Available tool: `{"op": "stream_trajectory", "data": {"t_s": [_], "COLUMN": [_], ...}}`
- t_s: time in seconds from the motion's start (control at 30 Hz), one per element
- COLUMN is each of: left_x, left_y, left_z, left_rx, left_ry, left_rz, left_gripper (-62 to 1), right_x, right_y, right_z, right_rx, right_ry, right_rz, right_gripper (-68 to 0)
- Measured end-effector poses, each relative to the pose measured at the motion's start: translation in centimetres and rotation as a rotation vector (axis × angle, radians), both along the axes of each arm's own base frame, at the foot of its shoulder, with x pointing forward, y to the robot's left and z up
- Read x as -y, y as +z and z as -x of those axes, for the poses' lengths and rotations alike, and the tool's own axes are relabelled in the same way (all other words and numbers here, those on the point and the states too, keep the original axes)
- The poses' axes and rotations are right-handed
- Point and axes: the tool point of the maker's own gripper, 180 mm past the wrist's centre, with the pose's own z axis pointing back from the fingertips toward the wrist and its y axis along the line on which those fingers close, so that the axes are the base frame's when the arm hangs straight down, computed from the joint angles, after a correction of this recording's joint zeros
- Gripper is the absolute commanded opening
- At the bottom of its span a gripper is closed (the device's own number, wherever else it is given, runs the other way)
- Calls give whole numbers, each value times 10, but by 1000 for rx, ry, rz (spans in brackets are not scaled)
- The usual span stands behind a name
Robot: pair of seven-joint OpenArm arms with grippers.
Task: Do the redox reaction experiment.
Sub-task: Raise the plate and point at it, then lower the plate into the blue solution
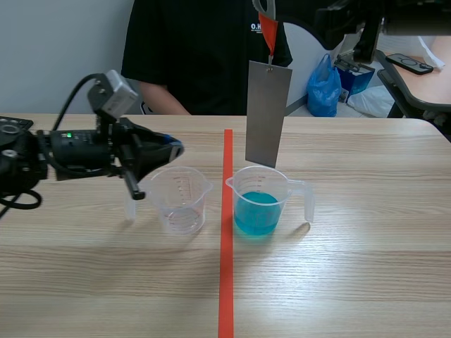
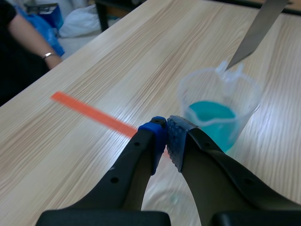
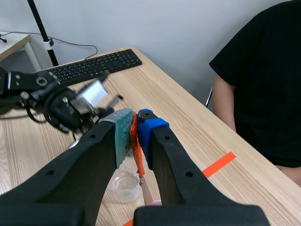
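Right claw (image 3: 135, 122): clamped on orange strap (image 3: 138, 157); metal plate (image 1: 268, 113) hangs from it, long axis upright.
Blue-liquid beaker (image 1: 261, 201): 6 o'clock of the plate, whose lower edge is just above the rim.
Left claw (image 2: 165, 129): together, empty, farther off.

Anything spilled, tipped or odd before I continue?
Nothing stands out: the empty beaker and the beaker of blue liquid stand upright, no spill shows, and the metal plate hangs by an orange strap from the right gripper above it.

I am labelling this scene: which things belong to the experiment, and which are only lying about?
For the job: grey metal sheet on orange strap, held in right tool; measuring cup with blue liquid; empty measuring cup.
Lying about: blue plastic bag; keyboard.
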Motion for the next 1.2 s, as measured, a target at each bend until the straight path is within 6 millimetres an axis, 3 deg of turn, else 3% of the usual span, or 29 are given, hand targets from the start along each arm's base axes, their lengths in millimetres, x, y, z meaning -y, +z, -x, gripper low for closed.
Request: {"op": "stream_trajectory", "data": {"t_s": [0.13, 0.27, 0.4, 0.57, 0.7, 0.87, 1.03, 1.2], "left_x": [-65, -135, -192, -240, -257, -261, -238, -210], "left_y": [-5, -11, -21, -49, -68, -80, -91, -94], "left_z": [8, 31, 67, 126, 178, 241, 300, 329], "left_rx": [3, -18, -67, -75, -77, -28, -59, -50], "left_ry": [66, 171, 280, 415, 511, 597, 566, 505], "left_rz": [-73, -120, -159, -265, -304, -369, -432, -489], "left_gripper": [-570, -570, -570, -570, -570, -569, -569, -569], "right_x": [0, 0, 0, 0, 0, 0, 0, 0], "right_y": [0, 0, 0, 0, 0, 0, 0, 0], "right_z": [0, 0, 0, 0, 0, 0, 0, 0], "right_rx": [0, 0, 0, 0, 0, 0, 0, 0], "right_ry": [0, 0, 0, 0, 0, 0, 0, 0], "right_rz": [0, 0, 0, 0, 0, 0, 0, 0], "right_gripper": [-662, -662, -662, -662, -662, -662, -662, -662]}}
